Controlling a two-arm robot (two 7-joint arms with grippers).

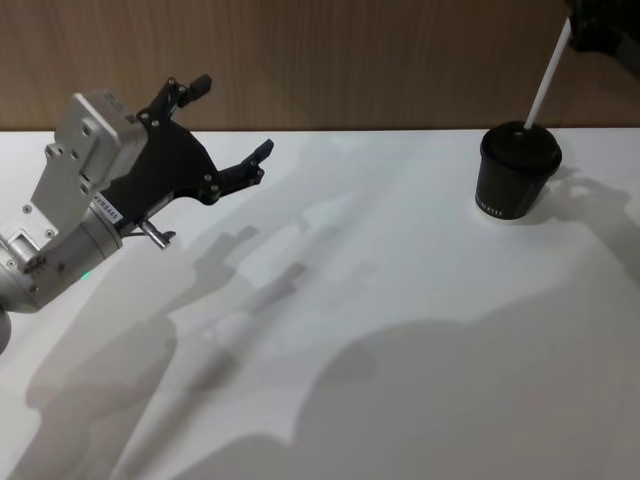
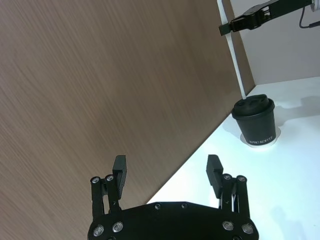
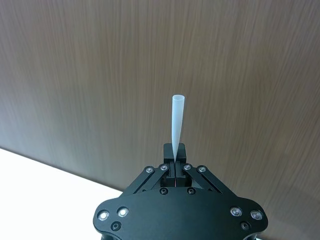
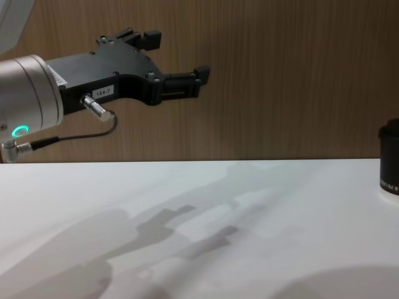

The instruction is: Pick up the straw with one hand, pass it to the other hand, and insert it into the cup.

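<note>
We see the right gripper (image 1: 575, 30) high over the far right of the table (image 1: 350, 330), its fingers clamped on the upper part of the straw (image 1: 545, 85). The straw leans, and its lower end meets the lid of the cup (image 1: 515, 180) standing there. The left gripper (image 1: 234, 118) hangs over the left side, fingers wide apart.

The left gripper (image 4: 177, 55) is black and boxy, with two blunt fingers (image 4: 187, 81), silver screw heads and a small white label (image 4: 103, 92) reading 184-7. Its wrist (image 4: 31, 93) is a silver-grey cylinder with a glowing green ring light (image 4: 20, 131) and a thin dark cable (image 4: 81, 137). The right gripper (image 3: 174, 150) is all black, open-framed and angular, with silver screws.
</note>
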